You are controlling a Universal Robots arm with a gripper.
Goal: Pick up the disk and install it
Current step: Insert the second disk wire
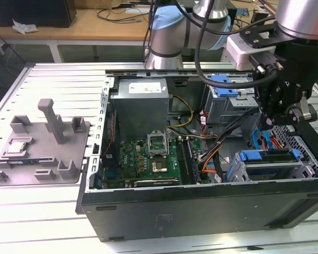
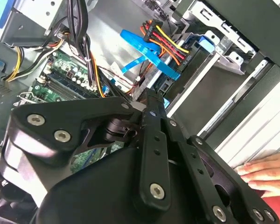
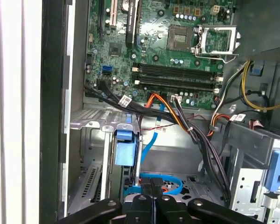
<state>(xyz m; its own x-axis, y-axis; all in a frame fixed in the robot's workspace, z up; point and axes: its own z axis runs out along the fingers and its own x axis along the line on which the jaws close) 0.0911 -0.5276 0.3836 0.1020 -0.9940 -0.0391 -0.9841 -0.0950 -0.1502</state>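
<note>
One black gripper [image 1: 275,114] hangs over the open computer case [image 1: 201,206], fingers together, empty; the silver, blue-bracketed disk [image 1: 270,164] sits caged at its six o'clock, apart.

The gripper [image 2: 151,105] is matt black metal; the computer case [image 1: 201,203] looks like dark painted sheet metal; the fixture tray [image 1: 42,151] is matt grey plastic.

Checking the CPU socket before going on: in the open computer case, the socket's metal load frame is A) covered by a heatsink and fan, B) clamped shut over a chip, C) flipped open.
C: in the first wrist view the frame stands flipped open beside the bare socket.
</note>
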